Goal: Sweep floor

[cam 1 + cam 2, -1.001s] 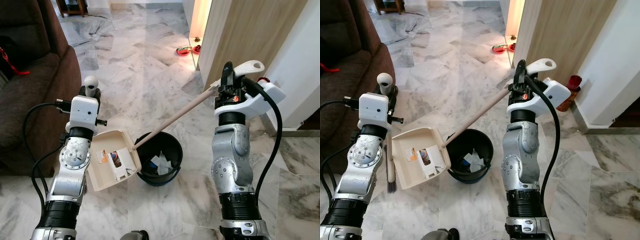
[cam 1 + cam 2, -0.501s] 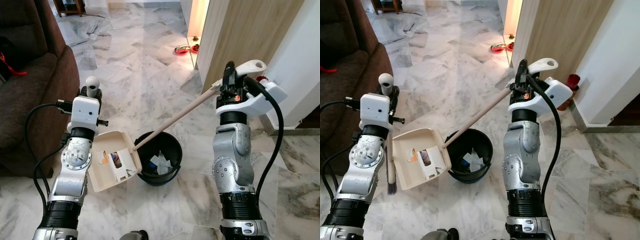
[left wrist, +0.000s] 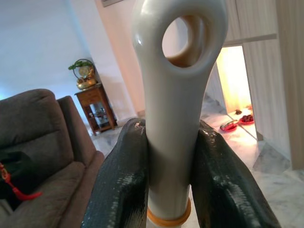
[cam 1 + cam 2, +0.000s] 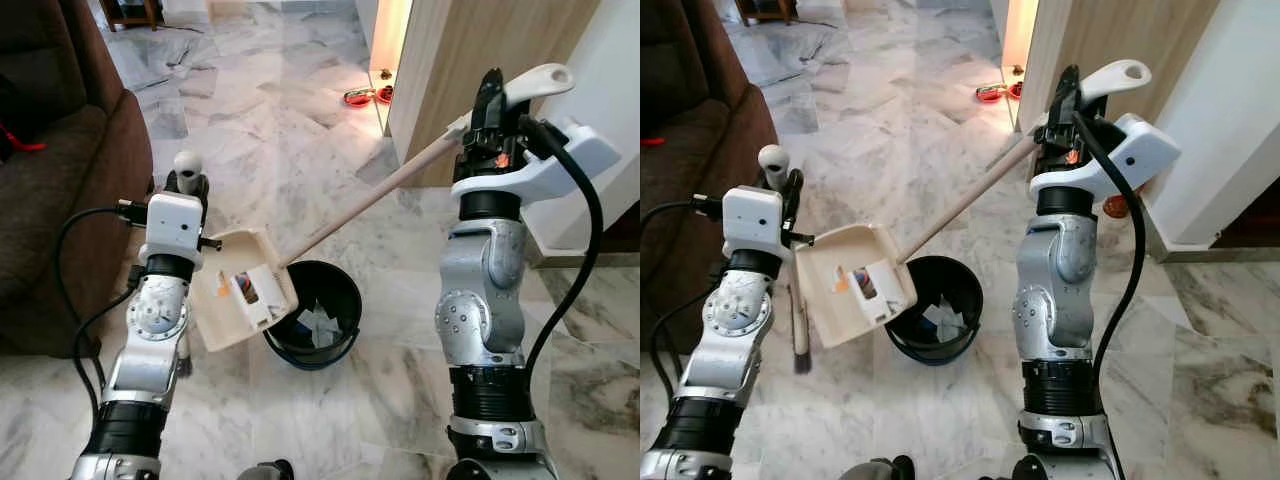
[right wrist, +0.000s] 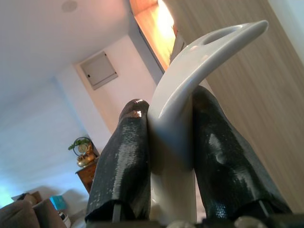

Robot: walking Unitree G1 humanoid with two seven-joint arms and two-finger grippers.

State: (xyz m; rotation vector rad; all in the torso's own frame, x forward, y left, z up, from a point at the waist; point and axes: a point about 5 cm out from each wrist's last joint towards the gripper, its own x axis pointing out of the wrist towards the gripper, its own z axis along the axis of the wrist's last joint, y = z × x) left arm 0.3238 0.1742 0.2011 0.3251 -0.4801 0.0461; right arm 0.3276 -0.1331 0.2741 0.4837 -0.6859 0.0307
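Marble floor (image 4: 280,130) runs past a brown sofa (image 4: 50,150). Beside the black bin (image 4: 312,315), the tilted dustpan (image 4: 245,290) sends its long handle (image 4: 380,190) slanting up to the right gripper (image 5: 173,137), clamped on it. Left gripper (image 3: 168,156) clamps the upright broom (image 3: 175,95), bristles down beside the bin.

Broom (image 4: 800,330) mostly behind left arm, dustpan (image 4: 243,290) debris indistinct
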